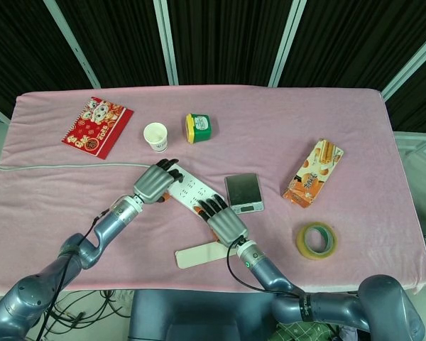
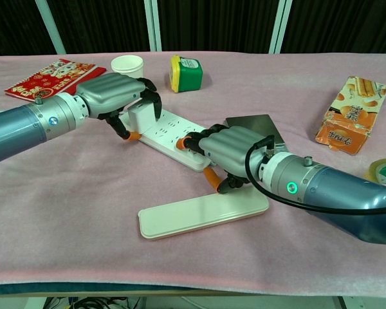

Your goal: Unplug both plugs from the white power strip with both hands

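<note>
Left hand (image 2: 112,96) is curled over the far end of the white power strip (image 2: 170,135), fingers wrapped on a white plug (image 2: 141,117) that's seated in the strip. Looks like a grip on the plug body, thumb underneath at the strip's edge. Right hand (image 2: 231,149) is draped over the near end of the strip, fingers bent down over it. Can't tell whether it actually has the second plug; whatever is under the fingers is hidden in both views. Strip lies diagonally between the two hands, flat on the pink tablecloth (image 1: 355,128).

Around the hands: flat white oblong piece (image 2: 202,214) just below the right hand, small scale (image 1: 243,192) just beside it on its outer side. Paper cup (image 1: 155,135) and green jar (image 1: 197,127) beyond the left hand, red booklet (image 1: 97,126) further out past it. Snack box (image 1: 313,172) and tape roll (image 1: 316,240) well off to the right hand's outer side.
</note>
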`<state>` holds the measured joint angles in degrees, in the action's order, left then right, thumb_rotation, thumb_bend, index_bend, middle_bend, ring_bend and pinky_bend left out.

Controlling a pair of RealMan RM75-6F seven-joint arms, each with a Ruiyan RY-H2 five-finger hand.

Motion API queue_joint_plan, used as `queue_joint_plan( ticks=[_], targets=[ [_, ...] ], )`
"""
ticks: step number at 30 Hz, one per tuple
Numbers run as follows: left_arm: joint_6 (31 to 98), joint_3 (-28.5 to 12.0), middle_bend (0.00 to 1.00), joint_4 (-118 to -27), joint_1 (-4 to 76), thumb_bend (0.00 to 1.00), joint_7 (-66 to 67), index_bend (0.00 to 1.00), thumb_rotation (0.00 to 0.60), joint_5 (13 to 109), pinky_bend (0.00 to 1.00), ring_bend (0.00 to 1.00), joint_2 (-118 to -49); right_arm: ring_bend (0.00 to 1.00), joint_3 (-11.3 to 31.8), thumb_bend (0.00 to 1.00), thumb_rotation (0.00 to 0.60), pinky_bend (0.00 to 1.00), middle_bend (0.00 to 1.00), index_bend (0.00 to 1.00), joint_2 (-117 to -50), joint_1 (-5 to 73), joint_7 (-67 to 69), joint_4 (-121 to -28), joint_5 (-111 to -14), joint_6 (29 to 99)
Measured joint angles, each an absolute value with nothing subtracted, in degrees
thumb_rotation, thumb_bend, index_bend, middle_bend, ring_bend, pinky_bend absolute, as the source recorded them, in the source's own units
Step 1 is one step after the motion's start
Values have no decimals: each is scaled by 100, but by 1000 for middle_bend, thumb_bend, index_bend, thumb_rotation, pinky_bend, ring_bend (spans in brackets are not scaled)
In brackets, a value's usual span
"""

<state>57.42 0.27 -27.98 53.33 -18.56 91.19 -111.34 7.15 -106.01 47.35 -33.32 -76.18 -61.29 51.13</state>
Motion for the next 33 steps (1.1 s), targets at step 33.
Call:
queue_joint_plan(
  ticks=[33],
  targets=[
    [3900, -522, 534, -4893, 5826, 720, -753, 596, 600, 8190, 221, 136, -9827, 91, 678, 679, 600, 35, 87, 113, -10615, 4748, -3397, -7599, -6055, 5056]
  ],
)
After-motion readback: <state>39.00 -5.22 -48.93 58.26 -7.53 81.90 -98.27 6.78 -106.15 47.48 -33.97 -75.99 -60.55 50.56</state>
